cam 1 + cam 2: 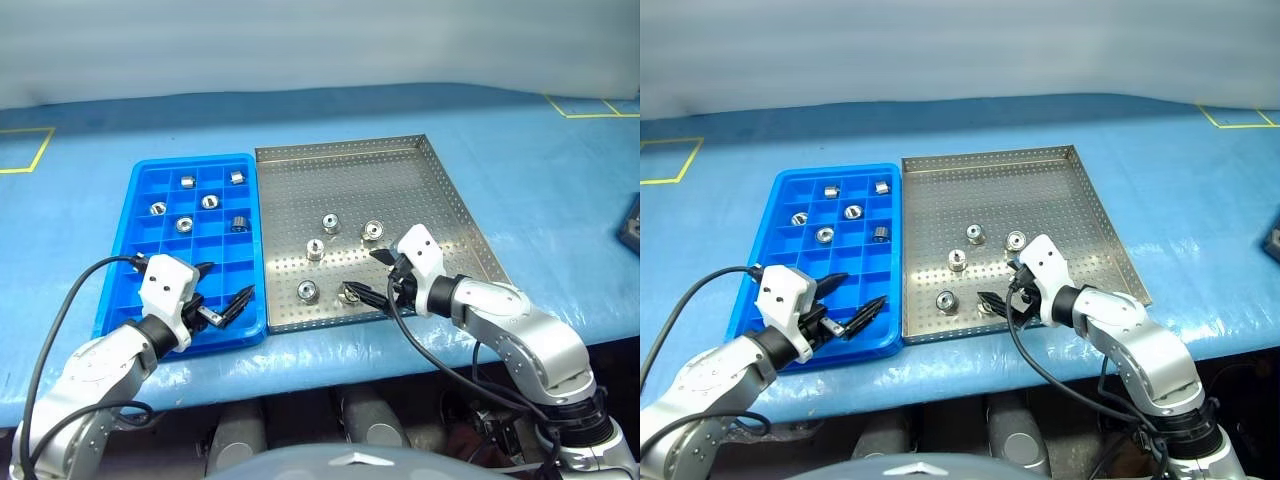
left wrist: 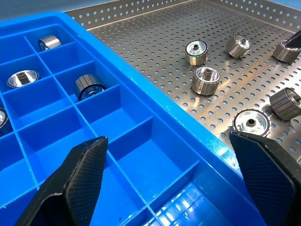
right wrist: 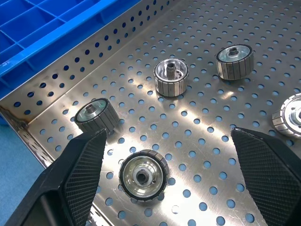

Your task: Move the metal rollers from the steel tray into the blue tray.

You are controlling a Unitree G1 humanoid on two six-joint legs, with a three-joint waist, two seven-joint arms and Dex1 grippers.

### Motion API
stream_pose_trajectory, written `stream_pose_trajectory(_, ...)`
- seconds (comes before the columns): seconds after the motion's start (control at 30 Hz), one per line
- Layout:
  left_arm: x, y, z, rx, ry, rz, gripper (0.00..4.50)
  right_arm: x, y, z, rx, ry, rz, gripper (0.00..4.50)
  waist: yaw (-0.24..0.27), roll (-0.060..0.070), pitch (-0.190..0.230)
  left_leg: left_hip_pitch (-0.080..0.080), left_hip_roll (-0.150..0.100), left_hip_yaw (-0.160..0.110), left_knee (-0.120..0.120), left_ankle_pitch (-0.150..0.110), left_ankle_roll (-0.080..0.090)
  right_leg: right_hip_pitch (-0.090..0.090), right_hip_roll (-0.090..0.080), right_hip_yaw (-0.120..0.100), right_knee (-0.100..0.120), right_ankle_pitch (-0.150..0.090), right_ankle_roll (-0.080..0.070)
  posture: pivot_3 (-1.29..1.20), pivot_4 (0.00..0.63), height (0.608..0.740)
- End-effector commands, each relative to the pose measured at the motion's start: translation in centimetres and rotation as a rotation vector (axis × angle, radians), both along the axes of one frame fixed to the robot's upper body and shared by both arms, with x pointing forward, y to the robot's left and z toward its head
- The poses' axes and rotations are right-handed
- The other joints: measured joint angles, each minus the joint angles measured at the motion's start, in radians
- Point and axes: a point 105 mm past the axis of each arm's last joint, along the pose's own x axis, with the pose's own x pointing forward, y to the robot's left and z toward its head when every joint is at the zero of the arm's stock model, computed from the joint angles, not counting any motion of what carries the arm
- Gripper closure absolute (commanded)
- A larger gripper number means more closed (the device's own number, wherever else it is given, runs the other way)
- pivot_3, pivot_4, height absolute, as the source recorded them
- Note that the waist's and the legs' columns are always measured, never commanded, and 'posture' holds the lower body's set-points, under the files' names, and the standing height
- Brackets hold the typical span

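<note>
The step in hand was another pickup from the steel tray (image 1: 440,190). 5 metal rollers (image 1: 330,223) lay on its perforated floor, and 6 already sat in compartments of the blue tray (image 1: 150,175) alongside it.

The right gripper (image 1: 372,276) hovered low over the near part of the steel tray with its jaws wide apart and nothing between them. In the right wrist view, 1 roller (image 3: 143,174) lay on its flat face in the gap between the 2 fingers (image 3: 77,183), closer to 1 than the other. A 2nd roller (image 3: 96,114) sat just past that nearer fingertip, and 3 more lay further out beyond the jaws. A roller further in, towards the blue tray, was the likely target.

The left gripper (image 1: 222,287) hung over the near end of the blue tray, jaws likewise spread and empty, with vacant compartments (image 2: 136,155) under and between its fingers.

The next move probably called for the left gripper to cross to that roller on the steel tray, sink until the fingertips flanked its ribbed side, then close. The neighbouring roller could be nudged if the approach drifted that way. After the grip, a lift clear of the steel tray's rim and a carry across to an empty blue compartment would follow
</note>
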Motion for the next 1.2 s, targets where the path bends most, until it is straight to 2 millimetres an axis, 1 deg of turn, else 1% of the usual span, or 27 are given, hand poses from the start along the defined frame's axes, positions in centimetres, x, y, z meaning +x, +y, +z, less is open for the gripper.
stream_pose_trajectory(0.03, 0.0, -0.3, 1.1, 0.005, -0.047, -0.019, 0.00, -0.1, 0.0, 0.8, -0.004, -0.037, 0.013, 0.04, 0.000, 0.000, 0.000, 0.000, 0.000, 0.000, 0.000, 0.000, 0.000, 0.000, 0.000, 0.000, 0.000, 0.000, 0.000, -0.05, 0.150, 0.740)
stream_pose_trajectory(0.17, 0.8, -0.3, 1.9, 0.011, -0.088, -0.030, 0.00, -0.1, 0.0, 1.0, -0.001, -0.045, 0.009, 0.04, 0.000, 0.000, 0.000, 0.000, 0.000, 0.000, 0.000, 0.000, 0.000, 0.000, 0.000, 0.000, 0.000, 0.000, 0.000, -0.07, 0.150, 0.740)
stream_pose_trajectory(0.3, 2.4, -0.4, 2.7, 0.061, -0.109, -0.090, 0.00, -0.1, 0.0, 1.0, 0.004, -0.050, -0.001, 0.04, 0.001, -0.001, 0.000, 0.000, 0.000, -0.001, 0.001, 0.000, 0.000, 0.000, 0.000, 0.000, 0.001, 0.000, 0.000, -0.07, 0.150, 0.740)
stream_pose_trajectory(0.37, 3.6, -0.5, 3.1, 0.081, -0.116, -0.121, 0.00, -0.1, 0.1, 1.0, 0.009, -0.053, -0.005, 0.04, -0.001, -0.001, 0.000, 0.000, 0.000, 0.000, 0.001, 0.000, 0.000, 0.001, 0.000, 0.000, 0.001, 0.000, 0.000, -0.08, 0.150, 0.740)
stream_pose_trajectory(0.47, 5.6, -1.9, 4.2, 0.076, -0.124, -0.219, 0.00, -0.1, 0.2, 1.1, 0.020, -0.060, -0.011, 0.04, 0.000, -0.001, 0.001, 0.000, 0.000, 0.000, 0.001, 0.000, 0.000, 0.001, 0.000, 0.000, 0.001, 0.000, 0.000, -0.09, 0.150, 0.740)
stream_pose_trajectory(0.57, 7.2, -3.4, 4.4, 0.078, -0.097, -0.296, 0.00, -0.1, 0.3, 1.0, 0.027, -0.062, -0.018, 0.04, -0.002, -0.001, 0.001, 0.000, 0.000, -0.001, 0.001, 0.000, 0.000, 0.001, 0.000, 0.000, 0.001, 0.000, 0.001, -0.10, 0.150, 0.740)
stream_pose_trajectory(0.63, 8.2, -4.5, 4.2, 0.090, -0.070, -0.349, 0.00, -0.1, 0.4, 0.9, 0.031, -0.064, -0.023, 0.04, -0.005, -0.001, 0.001, 0.000, -0.001, -0.001, 0.001, 0.000, 0.000, 0.001, 0.000, 0.000, 0.001, 0.001, 0.001, -0.11, 0.150, 0.740)
stream_pose_trajectory(0.73, 9.3, -5.6, 3.7, 0.108, -0.030, -0.388, 0.00, -0.2, 0.4, 0.9, 0.039, -0.067, -0.033, 0.04, -0.009, -0.001, 0.001, 0.000, 0.000, -0.001, 0.001, 0.000, 0.000, 0.001, 0.001, 0.000, 0.001, 0.001, 0.002, -0.12, 0.150, 0.740)
stream_pose_trajectory(0.9, 11.3, -7.2, 1.8, 0.131, 0.052, -0.407, 0.00, -0.3, 0.2, 0.8, 0.047, -0.069, -0.057, 0.04, -0.015, -0.001, 0.001, 0.000, 0.000, -0.002, 0.001, 0.000, 0.000, 0.001, 0.001, 0.000, 0.001, 0.003, 0.006, -0.14, 0.150, 0.740)
stream_pose_trajectory(1.07, 12.6, -9.0, 0.6, 0.131, 0.096, -0.425, 0.00, -0.4, 0.3, 0.7, 0.054, -0.072, -0.066, 0.04, -0.018, -0.001, 0.001, -0.001, -0.001, -0.002, 0.001, 0.000, 0.000, 0.001, 0.001, 0.000, 0.002, 0.004, 0.006, -0.15, 0.150, 0.740)
stream_pose_trajectory(1.2, 13.0, -10.0, -0.1, 0.166, 0.126, -0.467, 0.00, -0.4, 0.3, 0.8, 0.058, -0.075, -0.074, 0.04, -0.020, -0.001, 0.001, -0.001, -0.001, -0.002, 0.001, 0.000, 0.000, 0.001, 0.001, 0.000, 0.002, 0.004, 0.006, -0.16, 0.150, 0.740)
